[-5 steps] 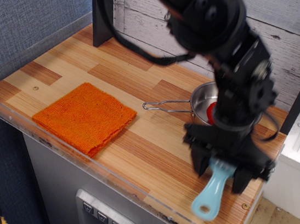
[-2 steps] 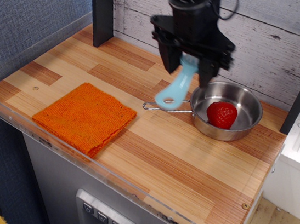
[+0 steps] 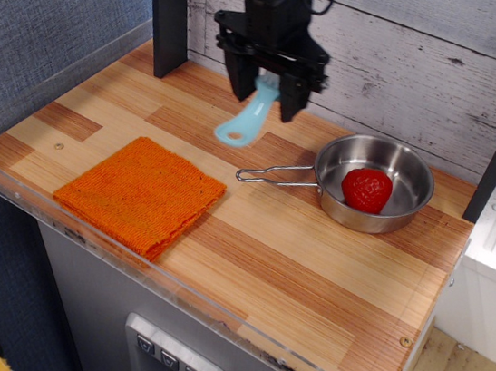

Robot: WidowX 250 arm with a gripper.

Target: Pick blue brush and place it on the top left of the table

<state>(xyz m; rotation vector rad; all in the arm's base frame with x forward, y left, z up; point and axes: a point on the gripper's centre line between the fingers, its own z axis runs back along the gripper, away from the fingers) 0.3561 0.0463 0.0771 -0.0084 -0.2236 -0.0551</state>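
The blue brush point(image 3: 248, 116) hangs from my gripper point(image 3: 267, 85), its flat light-blue handle with the round hole pointing down and to the left. The bristles are hidden between the black fingers point(image 3: 239, 73). The gripper is shut on the brush near the back of the wooden table point(image 3: 294, 256), left of the middle, above the plank strips. I cannot tell whether the handle's tip touches the wood.
An orange square cloth point(image 3: 140, 193) lies at the front left. A steel pan point(image 3: 371, 194) with a red strawberry point(image 3: 366, 188) stands at the right, its wire handle pointing left. A black post point(image 3: 169, 12) stands at the back left corner. Clear acrylic edging point(image 3: 169, 296) runs along the front.
My gripper has carried the brush from the front right corner up and across to the back, past the pan, and leftwards towards the back left.
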